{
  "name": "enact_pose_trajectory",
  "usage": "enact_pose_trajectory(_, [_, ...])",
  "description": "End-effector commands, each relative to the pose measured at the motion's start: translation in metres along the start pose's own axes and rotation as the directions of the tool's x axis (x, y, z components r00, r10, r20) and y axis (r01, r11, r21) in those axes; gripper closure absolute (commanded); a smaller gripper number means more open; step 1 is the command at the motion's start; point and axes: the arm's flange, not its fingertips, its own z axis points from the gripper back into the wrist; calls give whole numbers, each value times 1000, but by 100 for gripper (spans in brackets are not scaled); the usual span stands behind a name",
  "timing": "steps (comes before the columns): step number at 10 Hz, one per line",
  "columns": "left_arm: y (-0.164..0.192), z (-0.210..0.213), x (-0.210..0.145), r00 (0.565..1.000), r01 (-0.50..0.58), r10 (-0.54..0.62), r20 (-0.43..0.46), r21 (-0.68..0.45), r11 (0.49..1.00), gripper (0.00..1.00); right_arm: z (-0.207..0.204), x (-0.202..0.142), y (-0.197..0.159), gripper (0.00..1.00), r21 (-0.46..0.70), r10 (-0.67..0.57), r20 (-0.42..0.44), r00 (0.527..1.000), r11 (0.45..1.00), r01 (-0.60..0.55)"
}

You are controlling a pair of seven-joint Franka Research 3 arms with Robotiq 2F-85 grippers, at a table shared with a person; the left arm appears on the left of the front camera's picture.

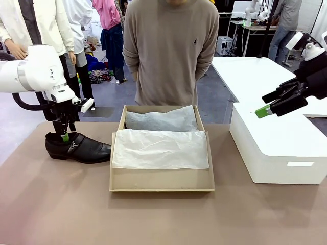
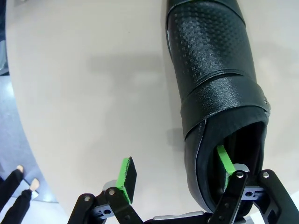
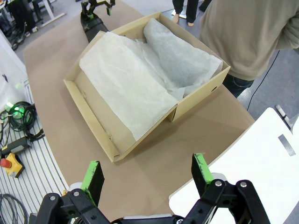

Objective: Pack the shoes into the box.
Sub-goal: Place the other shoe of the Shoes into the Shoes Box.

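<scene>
Black glossy leather shoe near table left edge, toe just beside box | left gripper spread, one pad inside heel opening, other outside | right gripper spread, empty, above white block | likely stiff, slick, moderately heavy; pinch heel collar

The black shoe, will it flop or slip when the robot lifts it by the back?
The shoe is probably stiff: its leather keeps its shape on the table. Its shiny skin could be slippery, though the left gripper has one green pad inside the heel opening. Held there, the toe may dip.
</scene>
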Motion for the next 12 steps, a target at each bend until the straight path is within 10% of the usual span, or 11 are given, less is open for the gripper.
enact_pose_trajectory(1, [-2, -4, -7, 999, 36, -36, -22, -15, 999, 14, -1, 1, -1, 0, 13, 7, 17, 1000, 1000, -7])
enact_pose_trajectory(5, [-1, -6, -6, 998, 68, -68, -13, -22, 997, 25, -1, 1, -1, 0, 13, 7, 17, 1000, 1000, -7])
enact_pose_trajectory(9, [-3, -5, -8, 998, 59, -59, 1, -35, 998, 91, -1, 1, -1, 0, 13, 7, 17, 1000, 1000, -7])
enact_pose_trajectory(12, [-6, -4, -9, 999, 52, -53, -8, -40, 998, 100, -1, 1, -1, 0, 13, 7, 17, 1000, 1000, -7])
